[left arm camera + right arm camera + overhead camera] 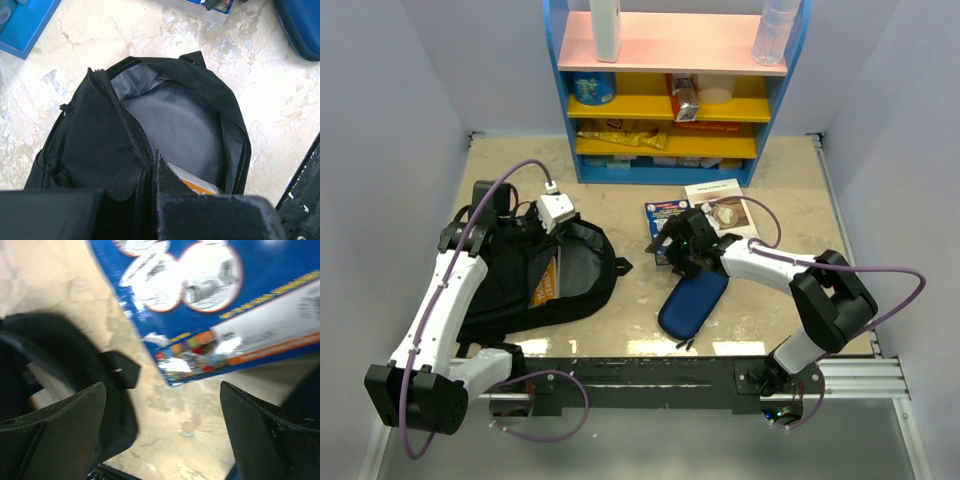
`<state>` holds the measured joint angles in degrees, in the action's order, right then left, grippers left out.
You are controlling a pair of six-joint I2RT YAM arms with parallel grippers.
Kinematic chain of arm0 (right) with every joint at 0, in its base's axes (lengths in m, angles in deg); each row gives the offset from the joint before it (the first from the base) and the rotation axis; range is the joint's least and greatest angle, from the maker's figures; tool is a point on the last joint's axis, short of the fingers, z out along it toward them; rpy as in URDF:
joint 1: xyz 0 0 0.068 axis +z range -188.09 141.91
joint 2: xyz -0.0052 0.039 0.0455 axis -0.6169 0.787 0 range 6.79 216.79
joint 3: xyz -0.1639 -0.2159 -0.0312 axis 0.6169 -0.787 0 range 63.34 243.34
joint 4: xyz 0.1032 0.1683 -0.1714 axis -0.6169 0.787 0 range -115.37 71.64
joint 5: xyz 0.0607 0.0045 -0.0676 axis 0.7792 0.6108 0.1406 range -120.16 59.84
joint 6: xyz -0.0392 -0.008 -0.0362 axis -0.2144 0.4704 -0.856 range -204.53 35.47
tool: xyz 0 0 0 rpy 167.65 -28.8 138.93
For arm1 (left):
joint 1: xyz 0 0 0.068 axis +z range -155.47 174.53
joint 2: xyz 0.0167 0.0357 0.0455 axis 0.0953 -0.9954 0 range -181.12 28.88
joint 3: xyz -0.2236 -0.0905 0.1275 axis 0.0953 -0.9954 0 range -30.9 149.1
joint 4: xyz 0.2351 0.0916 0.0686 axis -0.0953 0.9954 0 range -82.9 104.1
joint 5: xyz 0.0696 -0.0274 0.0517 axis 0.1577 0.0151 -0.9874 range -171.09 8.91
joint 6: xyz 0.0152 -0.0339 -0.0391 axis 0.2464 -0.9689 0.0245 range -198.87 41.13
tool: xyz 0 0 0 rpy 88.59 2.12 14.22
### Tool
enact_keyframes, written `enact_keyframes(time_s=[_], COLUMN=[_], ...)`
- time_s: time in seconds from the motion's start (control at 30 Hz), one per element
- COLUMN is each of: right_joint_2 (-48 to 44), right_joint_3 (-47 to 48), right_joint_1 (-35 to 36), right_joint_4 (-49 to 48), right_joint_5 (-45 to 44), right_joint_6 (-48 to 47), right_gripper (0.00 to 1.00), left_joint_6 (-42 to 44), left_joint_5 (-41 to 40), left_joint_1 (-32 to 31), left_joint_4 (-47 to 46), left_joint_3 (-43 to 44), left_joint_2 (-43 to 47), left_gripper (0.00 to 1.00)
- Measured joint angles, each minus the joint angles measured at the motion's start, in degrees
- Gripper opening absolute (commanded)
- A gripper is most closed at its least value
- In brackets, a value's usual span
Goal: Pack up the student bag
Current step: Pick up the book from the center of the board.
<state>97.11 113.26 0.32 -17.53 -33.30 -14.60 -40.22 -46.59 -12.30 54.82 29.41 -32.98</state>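
Observation:
The student bag [575, 275] lies at the left of the table, black, with its main compartment open. Its grey lining [175, 120] shows, and an orange-and-white book [200, 186] sits inside. My left gripper [152, 161] is shut on the bag's zipper edge and holds the mouth open; from above the left gripper [542, 235] is at the bag's far side. My right gripper [162, 395] is open and empty, low over bare table just below the corner of a blue book [215, 300]. From above, the right gripper [672, 250] overlaps that blue book [660, 212].
A dark-blue oval pencil case [693, 303] lies just near of the right gripper. A white booklet [720, 200] lies beside the blue book. A blue shelf unit [670, 110] with bottles and packets stands at the back. A bag strap tab [122, 370] lies left of the right fingers.

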Motion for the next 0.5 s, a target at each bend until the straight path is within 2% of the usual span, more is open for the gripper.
enact_keyframes(time_s=[0.5], right_joint_2=[-0.7], right_joint_3=[-2.5], right_joint_1=[-1.2], right_joint_4=[5.5], right_joint_5=[-9.2], right_joint_6=[0.1], right_gripper=[0.99], left_joint_6=[0.0], left_joint_5=[0.0], left_joint_1=[-0.1], left_joint_4=[0.0], left_joint_3=[0.0], left_joint_2=[0.0], left_gripper=[0.0])
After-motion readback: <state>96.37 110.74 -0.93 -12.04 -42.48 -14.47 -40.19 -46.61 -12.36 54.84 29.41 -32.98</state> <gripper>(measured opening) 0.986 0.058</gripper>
